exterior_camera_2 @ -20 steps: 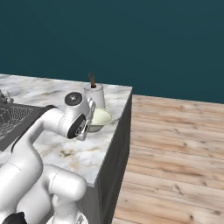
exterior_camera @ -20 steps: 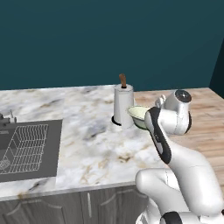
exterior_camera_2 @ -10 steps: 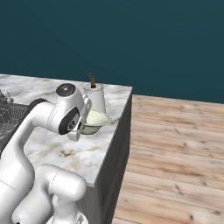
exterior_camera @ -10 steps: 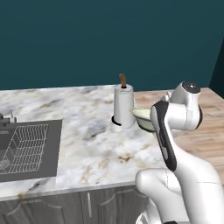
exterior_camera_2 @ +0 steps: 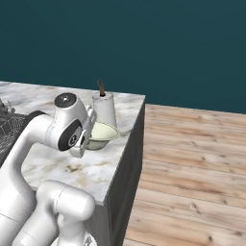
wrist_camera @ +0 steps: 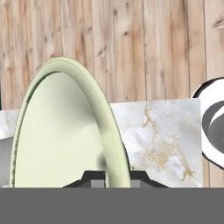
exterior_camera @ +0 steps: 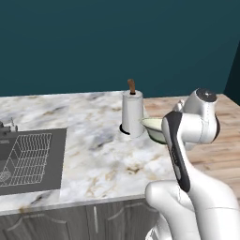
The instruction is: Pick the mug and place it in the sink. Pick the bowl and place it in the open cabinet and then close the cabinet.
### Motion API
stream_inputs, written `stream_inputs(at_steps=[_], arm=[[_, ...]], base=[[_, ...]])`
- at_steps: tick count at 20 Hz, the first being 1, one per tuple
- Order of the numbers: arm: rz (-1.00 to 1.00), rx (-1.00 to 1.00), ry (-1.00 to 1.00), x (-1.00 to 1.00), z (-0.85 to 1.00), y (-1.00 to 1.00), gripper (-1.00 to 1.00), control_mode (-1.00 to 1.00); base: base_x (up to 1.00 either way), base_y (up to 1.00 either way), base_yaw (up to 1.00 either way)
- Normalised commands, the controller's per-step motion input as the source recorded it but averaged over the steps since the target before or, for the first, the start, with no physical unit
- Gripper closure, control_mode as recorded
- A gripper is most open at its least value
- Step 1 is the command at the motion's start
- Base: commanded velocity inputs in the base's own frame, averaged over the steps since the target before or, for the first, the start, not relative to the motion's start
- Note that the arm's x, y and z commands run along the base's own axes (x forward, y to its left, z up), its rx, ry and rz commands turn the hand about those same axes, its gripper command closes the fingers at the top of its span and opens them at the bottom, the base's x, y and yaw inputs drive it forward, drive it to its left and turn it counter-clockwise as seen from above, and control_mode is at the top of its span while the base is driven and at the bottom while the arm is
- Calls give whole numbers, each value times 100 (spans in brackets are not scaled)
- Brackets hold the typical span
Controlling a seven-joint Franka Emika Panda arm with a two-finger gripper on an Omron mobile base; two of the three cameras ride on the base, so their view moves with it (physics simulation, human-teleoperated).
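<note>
The gripper [wrist_camera: 111, 175] pinches the rim of the bowl [wrist_camera: 65, 131], its fingers narrow with one on each side of the rim. The bowl is tilted above the counter [exterior_camera: 93, 154], just beside the paper-towel holder [exterior_camera: 132, 114], apparently lifted clear. The sink [exterior_camera: 28, 159] lies well apart from the holder.

arm [exterior_camera: 178, 154] — raised, elbow bent | end effector [wrist_camera: 111, 175] — clamped on bowl [wrist_camera: 65, 131] rim
</note>
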Motion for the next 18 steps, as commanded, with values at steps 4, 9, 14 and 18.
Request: stream_inputs(at_steps=[4, 9, 14, 18], arm=[[0, 0, 0, 0, 0, 0, 100, 100], [0, 0, 0, 0, 0, 0, 100, 100], [0, 0, 0, 0, 0, 0, 100, 100], [0, 0, 0, 0, 0, 0, 100, 100]], base=[[-51, 38, 2], [-95, 100, 0], [-75, 100, 1], [-37, 45, 9]])
